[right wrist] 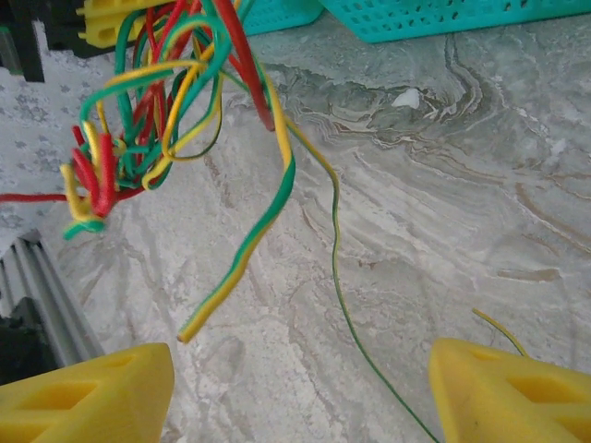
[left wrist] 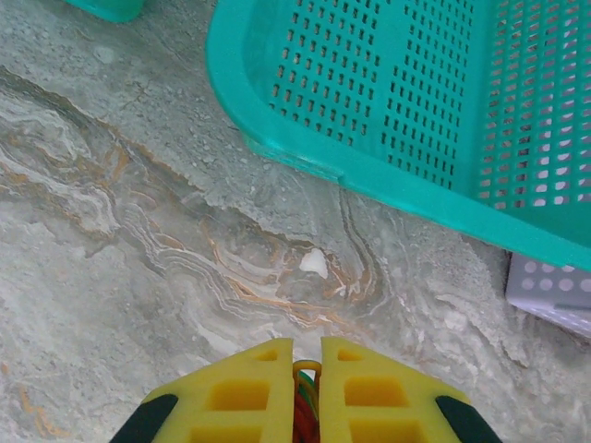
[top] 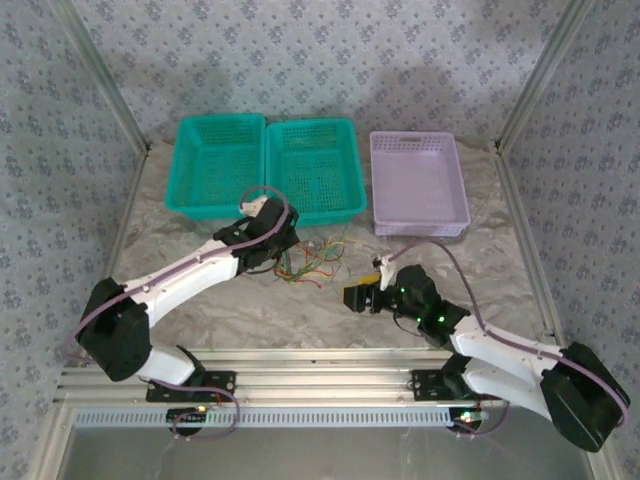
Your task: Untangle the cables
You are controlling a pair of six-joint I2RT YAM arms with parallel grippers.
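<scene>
Left gripper (left wrist: 307,362) first: its yellow jaws are pinched almost together, and a loop of the cables (left wrist: 307,406) is caught in the slit between them, red and green showing in the gap. So it has hold of the bundle.

Over to the top view: the left gripper (top: 274,243) sits at the bundle's 9 o'clock, and the cables (top: 312,262) spread out from it across the middle of the table (top: 250,315). The right gripper (top: 362,296) waits at their 5 o'clock, near but not touching.

From the right wrist, the right gripper (right wrist: 300,383) is spread wide with nothing between its jaws. Up at 11 o'clock hangs the knot of cables (right wrist: 152,111), red, yellow and green looped through one another below the left gripper (right wrist: 120,14). A green-and-yellow cable (right wrist: 249,245) droops free towards 7 o'clock, and a thin green strand (right wrist: 337,268) trails down the middle.

In the top view, three baskets sit at 12 o'clock: teal basket (top: 190,165), second teal basket (top: 350,170), lilac basket (top: 380,185). No cable lies in them that I can see.

My read: early going. The bundle is lifted and a few ends dangle loose, but the knot itself is intact. Every cable has yet to be pulled out and laid apart.
</scene>
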